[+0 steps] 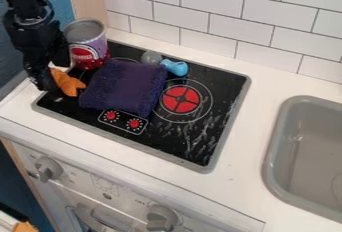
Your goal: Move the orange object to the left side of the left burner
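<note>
Oven knob (162, 218) nearest you; beyond it, the orange object (69, 83) lies by the cooktop's (200, 168) left edge, its long axis slanting from your gripper (55, 77) down toward the purple cloth (125, 87). You can't tell whether it's gripped; any remaining leftward shift looks slight.

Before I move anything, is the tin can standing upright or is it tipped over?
Upright: the tin can stands with its round rim at the top and its labelled side below it.
</note>
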Controlling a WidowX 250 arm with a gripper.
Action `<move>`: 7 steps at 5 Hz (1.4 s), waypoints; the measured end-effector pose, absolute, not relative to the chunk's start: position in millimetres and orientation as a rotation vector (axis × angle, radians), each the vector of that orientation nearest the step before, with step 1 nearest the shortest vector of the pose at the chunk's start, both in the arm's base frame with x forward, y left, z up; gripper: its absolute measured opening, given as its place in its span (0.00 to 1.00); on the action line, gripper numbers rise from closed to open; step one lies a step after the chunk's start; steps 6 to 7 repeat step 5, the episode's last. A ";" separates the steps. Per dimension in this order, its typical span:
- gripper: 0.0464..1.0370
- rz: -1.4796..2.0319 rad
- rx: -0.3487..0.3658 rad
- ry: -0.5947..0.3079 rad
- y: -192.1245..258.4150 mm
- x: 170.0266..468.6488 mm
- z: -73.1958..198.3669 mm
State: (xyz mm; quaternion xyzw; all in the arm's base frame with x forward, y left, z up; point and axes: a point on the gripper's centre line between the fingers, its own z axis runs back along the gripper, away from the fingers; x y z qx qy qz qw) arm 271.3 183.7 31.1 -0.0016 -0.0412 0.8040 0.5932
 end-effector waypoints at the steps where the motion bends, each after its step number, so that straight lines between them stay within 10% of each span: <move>1: 0.96 1.830 0.002 -0.089 172.5 274.8 37.4; 7: 0.96 1.781 -0.062 -0.278 153.8 286.4 105.0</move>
